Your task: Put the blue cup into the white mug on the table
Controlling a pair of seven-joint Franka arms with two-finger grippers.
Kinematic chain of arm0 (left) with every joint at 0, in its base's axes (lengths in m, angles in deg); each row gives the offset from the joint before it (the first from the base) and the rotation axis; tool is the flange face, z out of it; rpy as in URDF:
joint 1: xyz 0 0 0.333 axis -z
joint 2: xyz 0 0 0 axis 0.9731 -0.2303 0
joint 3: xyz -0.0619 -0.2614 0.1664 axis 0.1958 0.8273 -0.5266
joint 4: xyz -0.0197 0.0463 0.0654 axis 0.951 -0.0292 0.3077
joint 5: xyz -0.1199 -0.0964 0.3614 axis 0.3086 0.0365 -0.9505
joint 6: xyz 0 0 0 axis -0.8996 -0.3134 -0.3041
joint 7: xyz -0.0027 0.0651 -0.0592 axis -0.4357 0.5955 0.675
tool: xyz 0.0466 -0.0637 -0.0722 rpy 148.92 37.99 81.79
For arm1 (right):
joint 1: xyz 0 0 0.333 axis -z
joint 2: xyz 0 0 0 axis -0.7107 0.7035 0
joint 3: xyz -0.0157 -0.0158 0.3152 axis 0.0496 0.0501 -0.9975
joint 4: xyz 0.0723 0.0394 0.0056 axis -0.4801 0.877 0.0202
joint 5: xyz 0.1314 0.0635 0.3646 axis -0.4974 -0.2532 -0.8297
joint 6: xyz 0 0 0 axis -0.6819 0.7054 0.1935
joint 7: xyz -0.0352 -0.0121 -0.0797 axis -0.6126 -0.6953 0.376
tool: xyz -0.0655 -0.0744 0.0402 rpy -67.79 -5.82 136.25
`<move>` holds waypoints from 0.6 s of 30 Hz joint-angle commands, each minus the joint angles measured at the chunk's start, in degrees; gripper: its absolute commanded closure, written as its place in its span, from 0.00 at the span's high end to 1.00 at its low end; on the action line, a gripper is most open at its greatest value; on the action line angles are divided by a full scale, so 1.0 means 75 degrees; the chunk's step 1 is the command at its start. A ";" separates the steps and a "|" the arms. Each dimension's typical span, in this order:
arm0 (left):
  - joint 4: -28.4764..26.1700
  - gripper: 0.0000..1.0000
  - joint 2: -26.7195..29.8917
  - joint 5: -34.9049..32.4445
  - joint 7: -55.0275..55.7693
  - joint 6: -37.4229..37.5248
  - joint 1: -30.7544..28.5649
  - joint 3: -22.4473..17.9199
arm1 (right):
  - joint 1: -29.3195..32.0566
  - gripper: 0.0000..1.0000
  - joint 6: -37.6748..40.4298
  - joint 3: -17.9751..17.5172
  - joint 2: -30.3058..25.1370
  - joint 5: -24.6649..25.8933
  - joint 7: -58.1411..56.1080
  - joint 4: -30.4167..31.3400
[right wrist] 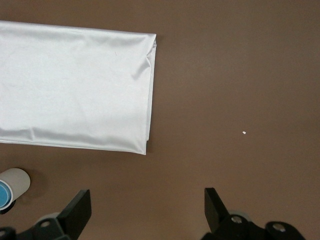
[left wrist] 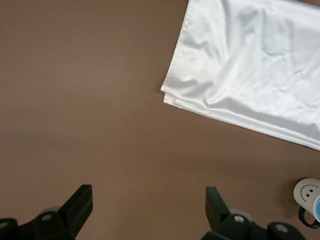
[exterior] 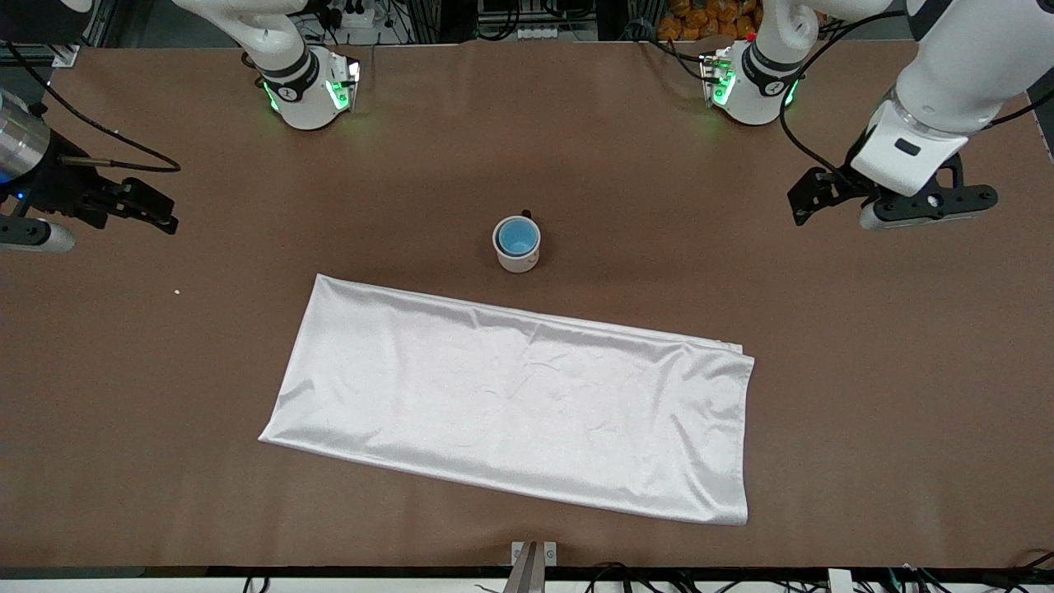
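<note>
Sitting already inside the white mug at frame centre, the blue cup; hanging wide open and empty, left gripper at right edge, right gripper at left edge, risking only a knock if reaching back in.

Table — white mug, white cloth on it.
</note>
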 commanded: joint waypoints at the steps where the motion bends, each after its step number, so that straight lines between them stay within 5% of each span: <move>1: 0.0320 1.00 -0.0164 0.0195 -0.0120 0.0077 -0.0015 -0.0227 | 0.0003 1.00 0.0079 -0.0001 0.0020 -0.0127 -0.0044 -0.0015; 18: 0.0871 1.00 -0.0691 0.0348 -0.0120 0.0077 -0.1012 -0.0017 | 0.0003 1.00 0.0102 -0.0001 0.0020 -0.0127 -0.0044 0.0160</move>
